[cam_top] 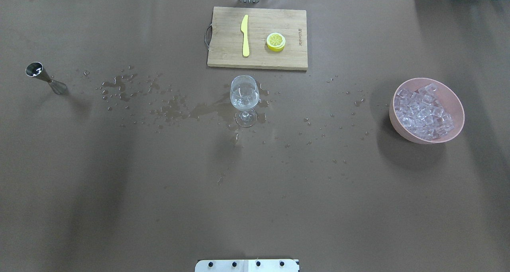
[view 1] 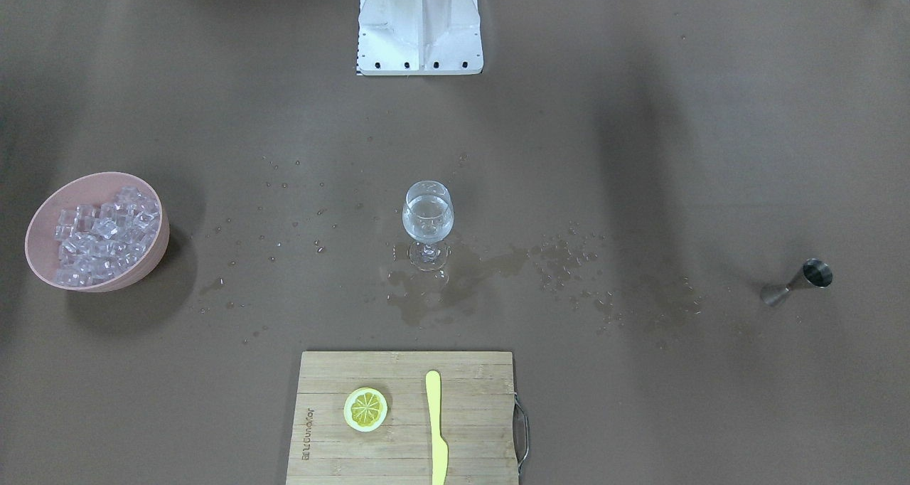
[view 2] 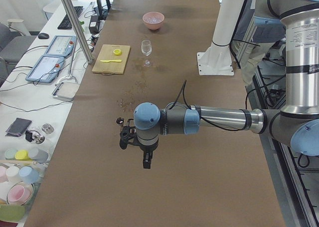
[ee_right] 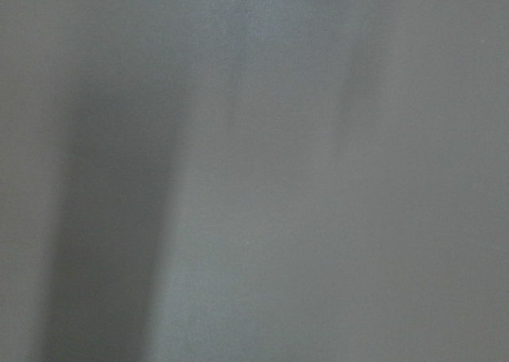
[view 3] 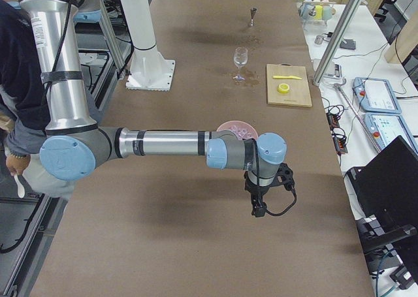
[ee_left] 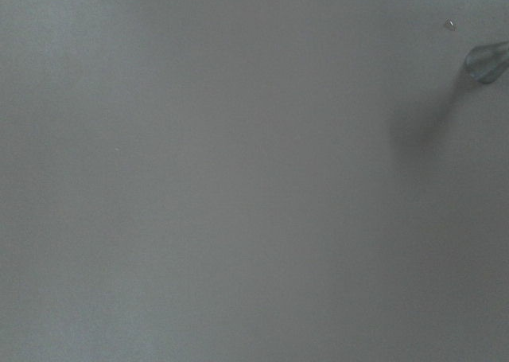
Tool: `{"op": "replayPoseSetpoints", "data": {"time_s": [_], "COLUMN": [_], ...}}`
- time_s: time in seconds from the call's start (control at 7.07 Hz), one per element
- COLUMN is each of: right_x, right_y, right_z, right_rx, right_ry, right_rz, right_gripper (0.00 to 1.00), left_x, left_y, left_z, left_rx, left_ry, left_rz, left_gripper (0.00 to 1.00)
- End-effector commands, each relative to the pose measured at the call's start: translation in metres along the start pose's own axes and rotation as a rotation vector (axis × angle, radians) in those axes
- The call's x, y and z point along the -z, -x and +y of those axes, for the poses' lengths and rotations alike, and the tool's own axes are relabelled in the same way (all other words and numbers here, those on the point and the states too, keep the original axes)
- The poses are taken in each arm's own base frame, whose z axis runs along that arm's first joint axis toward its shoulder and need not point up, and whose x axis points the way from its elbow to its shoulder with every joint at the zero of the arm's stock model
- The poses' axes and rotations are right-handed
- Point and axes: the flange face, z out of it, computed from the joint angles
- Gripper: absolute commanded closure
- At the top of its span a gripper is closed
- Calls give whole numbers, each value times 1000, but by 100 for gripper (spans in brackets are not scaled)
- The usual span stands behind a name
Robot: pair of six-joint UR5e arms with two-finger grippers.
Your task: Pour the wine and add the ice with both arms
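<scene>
A wine glass (view 1: 428, 222) stands mid-table with clear wine in its bowl; it also shows in the overhead view (cam_top: 244, 98). Small clear ice cubes (view 1: 106, 232) fill a pink bowl (view 1: 153, 257), which the overhead view shows at the right (cam_top: 398, 126). A steel jigger (view 1: 800, 282) stands at the other end (cam_top: 44, 77). My left gripper (view 2: 130, 137) hangs above the table near the jigger, seen only in the left side view. My right gripper (view 3: 268, 186) hangs near the bowl, seen only in the right side view. I cannot tell whether either is open or shut.
A wooden cutting board (view 1: 469, 400) lies at the operators' edge with a lemon slice (view 1: 365, 409) and a yellow knife (view 1: 436, 428). Spilled drops and puddles (view 1: 455, 272) surround the glass. The white mounting block (view 1: 419, 26) is at the robot's side.
</scene>
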Motion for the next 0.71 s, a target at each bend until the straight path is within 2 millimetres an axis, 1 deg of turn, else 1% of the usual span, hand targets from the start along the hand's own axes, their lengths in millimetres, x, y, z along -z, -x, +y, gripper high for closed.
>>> {"op": "replayPoseSetpoints", "data": {"time_s": [0.0, 0.28, 0.57], "right_x": [1, 1, 1], "right_y": [3, 2, 3], "right_z": [9, 7, 6], "right_rx": [1, 0, 1], "right_ry": [-4, -2, -2], "right_rz": [0, 2, -1], "right_gripper": [0, 0, 0], "left_x": [5, 9, 16], "left_y": [-7, -11, -17], "left_z": [-6, -8, -16], "left_rx": [-30, -38, -59], "left_ry": [-22, -32, -48], "left_rz": [9, 8, 7], "left_gripper": [2, 2, 2]}}
